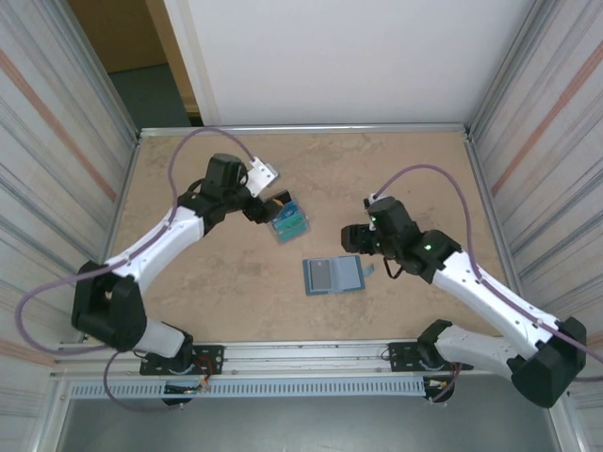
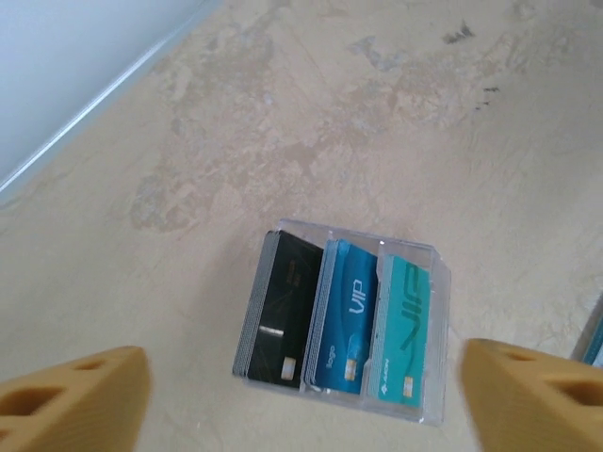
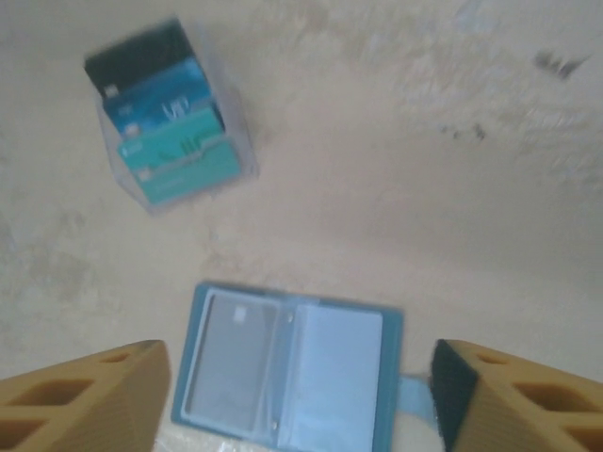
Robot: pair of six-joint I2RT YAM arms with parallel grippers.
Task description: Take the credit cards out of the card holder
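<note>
Wallet (image 3: 292, 377) open flat between the right fingers (image 3: 85, 395); cards (image 2: 349, 320) in a clear tray (image 2: 415, 250) between the left fingers (image 2: 75, 400).

Both pairs of fingers stand apart and hold nothing. The wallet lies on the counter (image 2: 377, 113), teal-blue edge, paler grey-blue inside, two pocket panes, strap tab toward the right-hand finger. The pane nearer the left-hand finger shows a grey rectangle; too blurred to tell whether it is a card. Black, blue and teal cards stand side by side in the tray, well beyond the wallet. Judged step: check the pockets. To do it well, one pair should pin the far pane flat while the other pinches at the pocket mouth and draws along the slot, not upward.
</note>
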